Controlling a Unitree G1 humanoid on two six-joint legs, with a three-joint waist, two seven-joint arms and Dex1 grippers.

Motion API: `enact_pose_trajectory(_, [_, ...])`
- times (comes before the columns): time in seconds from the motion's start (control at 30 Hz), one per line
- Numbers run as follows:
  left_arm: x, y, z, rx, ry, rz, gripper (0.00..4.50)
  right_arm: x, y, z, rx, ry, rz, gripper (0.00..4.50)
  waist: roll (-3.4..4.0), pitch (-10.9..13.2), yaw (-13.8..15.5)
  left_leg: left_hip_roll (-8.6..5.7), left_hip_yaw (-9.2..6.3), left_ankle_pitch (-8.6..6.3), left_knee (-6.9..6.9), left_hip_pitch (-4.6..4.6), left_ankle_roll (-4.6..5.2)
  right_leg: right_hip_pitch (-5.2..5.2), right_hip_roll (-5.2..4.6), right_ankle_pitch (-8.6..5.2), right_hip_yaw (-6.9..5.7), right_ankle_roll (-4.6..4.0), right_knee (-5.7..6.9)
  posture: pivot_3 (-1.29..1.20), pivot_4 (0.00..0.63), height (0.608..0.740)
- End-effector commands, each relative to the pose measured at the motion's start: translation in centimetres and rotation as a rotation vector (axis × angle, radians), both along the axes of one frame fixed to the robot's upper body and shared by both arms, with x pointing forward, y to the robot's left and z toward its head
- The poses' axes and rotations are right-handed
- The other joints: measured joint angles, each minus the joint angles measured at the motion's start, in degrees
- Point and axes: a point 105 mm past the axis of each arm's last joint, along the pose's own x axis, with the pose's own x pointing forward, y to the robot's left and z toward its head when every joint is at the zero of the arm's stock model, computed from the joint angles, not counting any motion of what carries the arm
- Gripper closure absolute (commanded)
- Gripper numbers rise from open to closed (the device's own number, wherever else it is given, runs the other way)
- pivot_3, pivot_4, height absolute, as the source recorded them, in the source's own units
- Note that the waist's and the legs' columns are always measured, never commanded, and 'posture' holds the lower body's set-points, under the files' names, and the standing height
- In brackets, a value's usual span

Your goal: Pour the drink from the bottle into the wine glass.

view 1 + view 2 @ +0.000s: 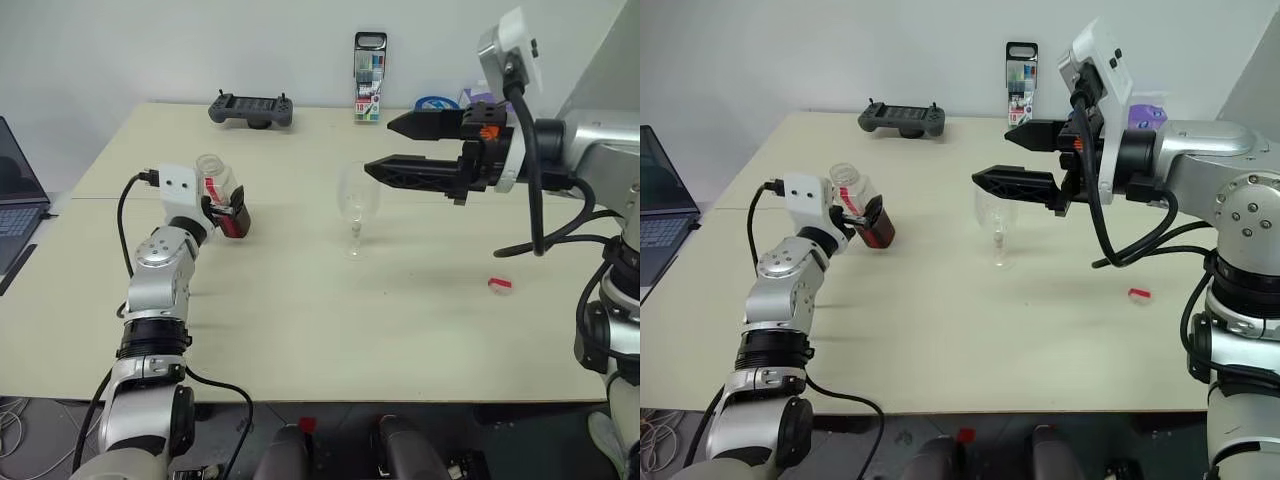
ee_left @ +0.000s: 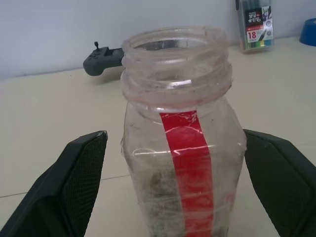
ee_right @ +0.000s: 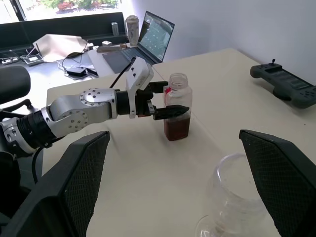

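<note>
bottle (image 1: 862,210): uncapped, upright, left of the wine glass, well apart.
drink (image 3: 177,128): fills the bottle's lower part.
left tool (image 1: 866,213): fingers on both sides of the bottle, not yet pinching it.
wine glass (image 1: 356,207): upright on the table (image 1: 300,300).
right tool (image 1: 385,146): fingers spread, empty, above and right of the wine glass.
</note>
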Motion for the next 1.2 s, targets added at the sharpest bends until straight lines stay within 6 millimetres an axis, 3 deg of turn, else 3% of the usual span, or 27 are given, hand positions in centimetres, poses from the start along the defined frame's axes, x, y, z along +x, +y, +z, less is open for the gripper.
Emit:
enact_pose_trajectory(0.03, [0.3,0.1,2.3,0.01,-0.086,-0.003,0.0,-0.5,-0.2,0.9,0.004,-0.061,-0.011,0.03,0.0,0.0,-0.01,0.0,0.0,0.0,0.0,0.0,0.0,0.0,0.0,0.0,-0.01,0.0,0.0,0.0,0.15,0.74])
enact_pose_trajectory(0.3, [0.9,-0.4,2.2,0.022,-0.083,-0.011,0.0,-0.4,0.0,0.5,0.0,-0.051,-0.018,0.03,0.0,0.0,-0.03,0.0,-0.01,0.0,0.0,-0.01,0.0,-0.01,0.0,0.0,0.02,0.0,0.01,0.0,0.15,0.74])
enact_pose_trajectory(0.4, [0.8,-0.4,2.3,0.02,-0.095,-0.012,0.64,-0.4,0.0,0.5,-0.001,-0.052,-0.021,0.0,0.0,0.0,-0.03,0.0,0.0,0.0,0.0,-0.01,0.0,-0.01,0.0,0.0,0.02,0.0,0.01,0.0,0.15,0.74])
enact_pose_trajectory(0.6, [0.8,-0.3,2.6,0.031,-0.109,-0.015,2.4,-0.2,-0.2,0.2,-0.004,-0.053,-0.038,0.0,0.0,0.0,-0.05,0.0,-0.01,0.0,0.0,-0.01,0.0,-0.02,0.0,0.0,0.01,0.0,0.01,0.0,0.15,0.74])
enact_pose_trajectory(0.8, [1.2,-0.9,4.7,0.036,-0.155,-0.052,2.47,0.7,-1.7,-0.1,0.025,-0.107,-0.148,0.0,-0.07,0.04,-0.01,0.0,-0.07,0.0,0.02,-0.07,0.0,-0.02,0.0,0.0,0.01,0.0,0.01,0.0,0.15,0.74])
enact_pose_trajectory(0.87, [1.4,-2.2,6.6,0.076,-0.201,-0.1,2.5,1.0,-3.5,-0.6,0.039,-0.11,-0.23,0.0,-0.13,0.08,0.17,-0.01,-0.07,0.0,0.03,-0.08,-0.01,-0.02,0.0,0.0,-0.01,0.01,0.01,0.0,0.15,0.74])
enact_pose_trajectory(1.0, [1.4,-6.6,11.7,0.182,-0.333,-0.242,2.5,-1.1,-6.4,-2.3,0.079,-0.084,-0.262,0.0,-0.24,0.12,1.59,-0.11,-0.07,0.01,0.05,-0.26,-0.01,-0.01,-0.01,0.0,-0.16,0.02,-0.12,0.0,0.15,0.74])
enact_pose_trajectory(1.1, [1.0,-9.2,14.0,0.269,-0.408,-0.313,2.51,-2.7,-6.9,-3.8,0.067,-0.133,-0.28,0.0,-0.24,0.12,1.65,-0.16,-0.02,0.0,0.02,-0.26,0.0,-0.03,-0.02,-0.03,-0.18,0.06,-0.18,0.0,0.15,0.74])
enact_pose_trajectory(1.2, [0.6,-12.6,14.3,0.516,-0.475,-0.4,2.51,-4.6,-6.2,-5.6,0.072,-0.162,-0.271,0.0,-0.24,0.12,1.5,-0.21,0.07,0.0,-0.02,-0.18,0.01,0.0,-0.01,-0.05,-0.07,0.11,-0.17,0.0,0.15,0.74])
